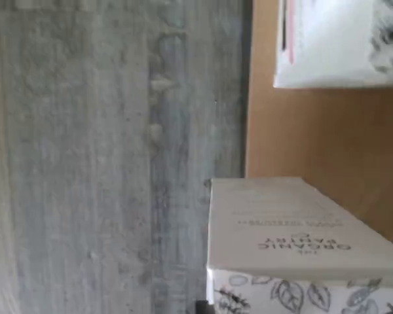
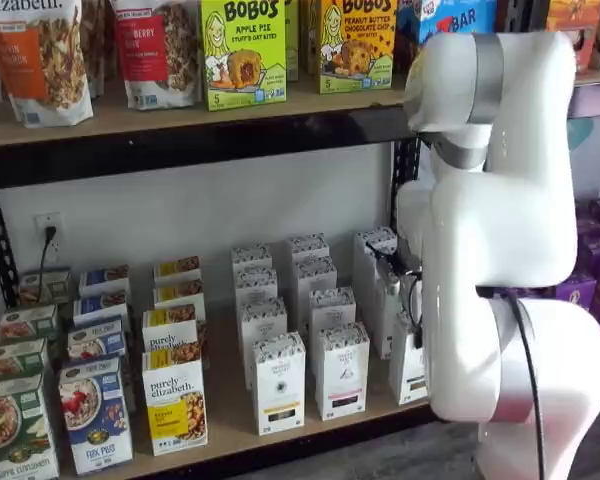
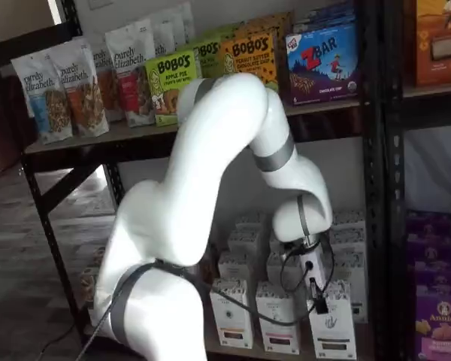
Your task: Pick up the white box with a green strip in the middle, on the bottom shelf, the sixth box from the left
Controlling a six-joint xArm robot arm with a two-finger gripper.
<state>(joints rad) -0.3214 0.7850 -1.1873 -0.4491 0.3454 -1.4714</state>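
Glossy white arm casing (image 2: 500,220) fills the foreground in both shelf views, rounded and smooth with grey bands at its joints. Beyond it the claw (image 3: 314,295) hangs low among the cartons with a black cable looped beside it. Its fingers are too tangled with cable and casing to make out, so whether they are apart or together cannot be told.

Just below and beside the claw stands the white box (image 3: 332,327), at the front edge of the lower shelf (image 2: 230,425) in the row nearest the arm, half hidden by the arm in a shelf view (image 2: 408,372). It is a tall, narrow paperboard carton with a small black emblem and a dark patterned band around its top. It is probably light and fairly stiff, though the thin walls would likely dent under a hard squeeze. Its matte faces should give decent friction. Being tall and slim, it could tip easily, so a hold on the two broad faces near the top looks safest.

The wrist view shows a like carton (image 1: 301,242) lying over pale wood, with grey floor past the edge; whether it is the same one is uncertain.

Farther back, matching cartons (image 2: 310,275) line up in files on the board. Behind them come a plain white wall and the black rack frame.
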